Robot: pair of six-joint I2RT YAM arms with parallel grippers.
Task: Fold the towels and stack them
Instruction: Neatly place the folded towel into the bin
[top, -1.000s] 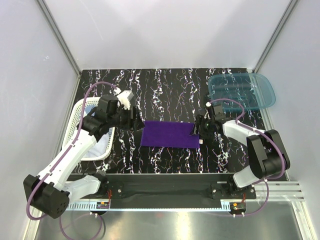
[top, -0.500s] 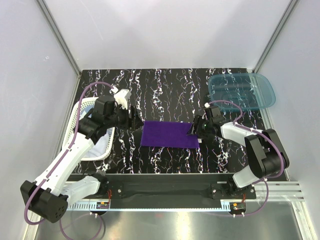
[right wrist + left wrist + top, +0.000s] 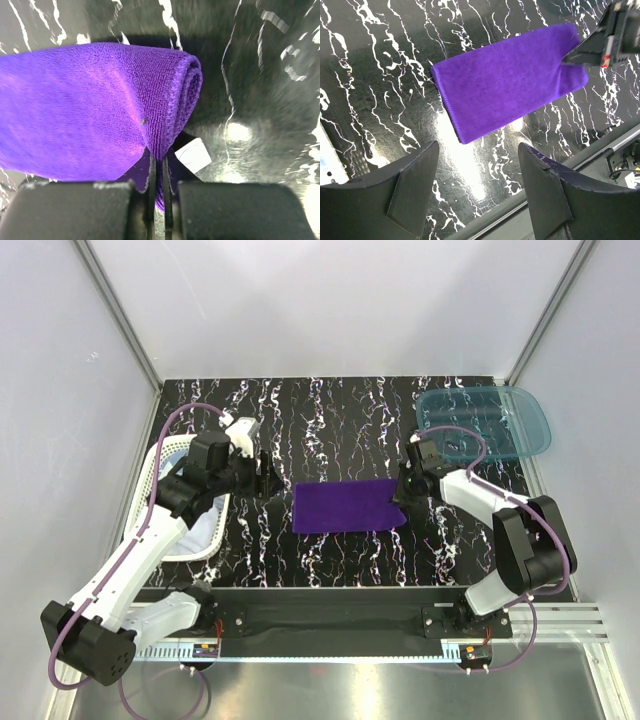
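Note:
A deep purple towel (image 3: 347, 506) lies spread on the black marbled table, also seen in the left wrist view (image 3: 507, 80). My right gripper (image 3: 404, 490) is shut on the purple towel's right edge; in the right wrist view the purple towel (image 3: 95, 110) bunches into a fold pinched between the fingers (image 3: 158, 200), with its white label (image 3: 194, 154) beside them. My left gripper (image 3: 262, 478) hangs open just left of the towel, nothing between its fingers (image 3: 415, 185). A pale blue towel (image 3: 200, 528) lies in the white basket (image 3: 152, 472).
A translucent teal bin (image 3: 485, 422) sits at the back right corner. The white perforated basket rests at the left edge under the left arm. The table's front rail (image 3: 340, 615) runs along the near edge.
My right gripper closed on the purple towel's right edge and drew it slightly right and back; the towel's left edge shifted right. The left gripper moved a little back and stayed open.

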